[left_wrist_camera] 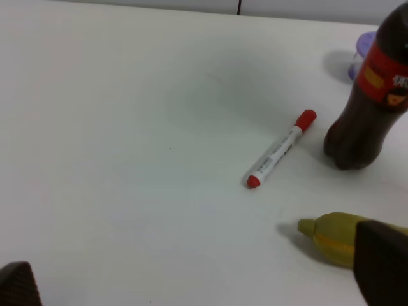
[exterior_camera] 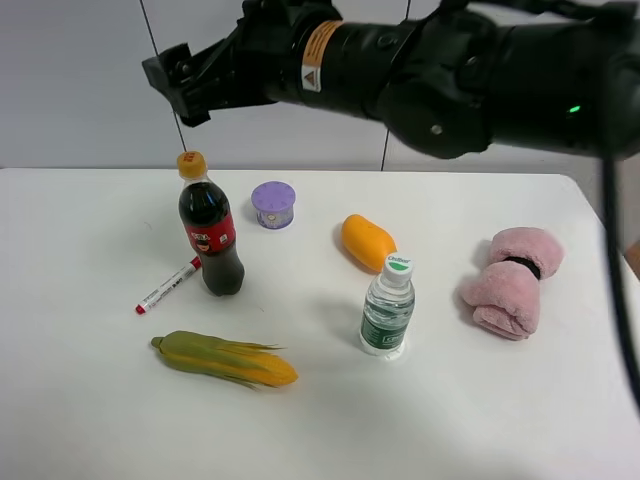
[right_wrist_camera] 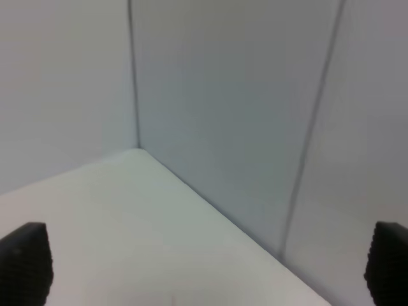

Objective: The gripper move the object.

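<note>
Cola bottle (exterior_camera: 211, 243) below right gripper (exterior_camera: 170, 88)

Cola bottle (left_wrist_camera: 370, 108) cropped (top off-frame); corn (left_wrist_camera: 331, 237) half-hidden.

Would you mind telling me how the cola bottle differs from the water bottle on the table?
The cola bottle is taller, holds dark brown drink, and has a red label and orange-yellow cap; the water bottle is shorter, clear, with a white cap marked green. Both stand upright on the table, capped.
</note>
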`<state>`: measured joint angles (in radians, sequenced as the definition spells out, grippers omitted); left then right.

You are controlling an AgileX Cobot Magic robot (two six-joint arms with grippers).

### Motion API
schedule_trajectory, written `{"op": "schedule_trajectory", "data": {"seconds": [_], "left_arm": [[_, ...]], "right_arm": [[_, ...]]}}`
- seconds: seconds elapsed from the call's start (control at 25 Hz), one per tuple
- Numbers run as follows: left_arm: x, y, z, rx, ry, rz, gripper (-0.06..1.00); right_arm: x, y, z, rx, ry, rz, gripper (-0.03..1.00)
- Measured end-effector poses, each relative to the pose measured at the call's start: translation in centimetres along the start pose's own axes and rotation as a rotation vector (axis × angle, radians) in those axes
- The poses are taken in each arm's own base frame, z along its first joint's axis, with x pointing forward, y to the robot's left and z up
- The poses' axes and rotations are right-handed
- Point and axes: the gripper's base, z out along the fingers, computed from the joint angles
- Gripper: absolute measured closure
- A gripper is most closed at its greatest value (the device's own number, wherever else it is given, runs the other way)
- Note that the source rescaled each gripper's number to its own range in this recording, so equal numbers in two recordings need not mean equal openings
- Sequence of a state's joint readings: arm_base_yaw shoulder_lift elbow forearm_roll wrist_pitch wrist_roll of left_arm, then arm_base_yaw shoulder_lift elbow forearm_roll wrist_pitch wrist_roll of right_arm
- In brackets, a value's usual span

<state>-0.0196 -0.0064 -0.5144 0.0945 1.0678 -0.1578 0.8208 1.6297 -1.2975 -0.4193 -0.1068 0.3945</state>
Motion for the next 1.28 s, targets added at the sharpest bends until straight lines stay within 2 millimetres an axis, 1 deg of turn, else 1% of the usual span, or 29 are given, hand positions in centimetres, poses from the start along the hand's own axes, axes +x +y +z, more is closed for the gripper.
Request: {"op": "schedule_trajectory", "data": {"seconds": [0.04, 0.16, 0.24, 0.36, 0.48, 0.56, 0.6, 0.68, 0.84, 0.96, 1.04, 1.12, 1.16, 1.28], "left_arm": [[0.0, 0.0, 0.0, 0.0, 0.0, 0.0, -0.06], [0.0, 0.0, 0.0, 0.0, 0.0, 0.0, -0.06], [0.0, 0.0, 0.0, 0.0, 0.0, 0.0, -0.06], [0.0, 0.0, 0.0, 0.0, 0.0, 0.0, -0.06], [0.0, 0.0, 0.0, 0.0, 0.0, 0.0, -0.06], [0.0, 0.0, 0.0, 0.0, 0.0, 0.0, -0.06], [0.0, 0.0, 0.0, 0.0, 0.0, 0.0, -0.06], [0.0, 0.0, 0.0, 0.0, 0.0, 0.0, -0.06], [0.0, 0.0, 0.0, -0.001, 0.0, 0.001, -0.06], [0.0, 0.0, 0.0, -0.001, 0.0, 0.001, -0.06], [0.0, 0.0, 0.0, -0.001, 0.0, 0.001, -0.06], [0.0, 0.0, 0.0, -0.001, 0.0, 0.001, -0.06], [0.0, 0.0, 0.0, -0.001, 0.0, 0.001, -0.06], [0.0, 0.0, 0.0, -0.001, 0.0, 0.001, -0.06]], "right_arm": [[-0.6, -0.1, -0.8, 0.019, 0.018, 0.003, -0.02], [-1.4, -0.8, -2.9, 0.083, 0.114, 0.007, -0.02], [-1.6, -1.3, -4.3, 0.112, 0.195, 0.009, -0.02], [-1.9, -2.1, -6.5, 0.103, 0.301, -0.004, -0.02], [-1.7, -3.1, -8.4, 0.073, 0.417, -0.01, -0.02], [-1.1, -4.3, -9.5, 0.078, 0.511, 0.025, -0.02], [-0.9, -5.2, -10.0, 0.097, 0.549, 0.046, -0.02], [-0.1, -7.3, -11.1, 0.145, 0.636, 0.096, -0.02], [0.9, -11.8, -13.5, 0.277, 0.726, 0.202, -0.02], [1.7, -15.2, -16.0, 0.392, 0.783, 0.284, -0.02], [2.3, -16.9, -17.8, 0.458, 0.831, 0.329, -0.02], [2.8, -18.1, -19.5, 0.513, 0.881, 0.38, -0.02], [2.9, -18.4, -20.1, 0.529, 0.901, 0.395, -0.02], [2.7, -18.4, -21.9, 0.563, 0.927, 0.429, -0.02]]}}
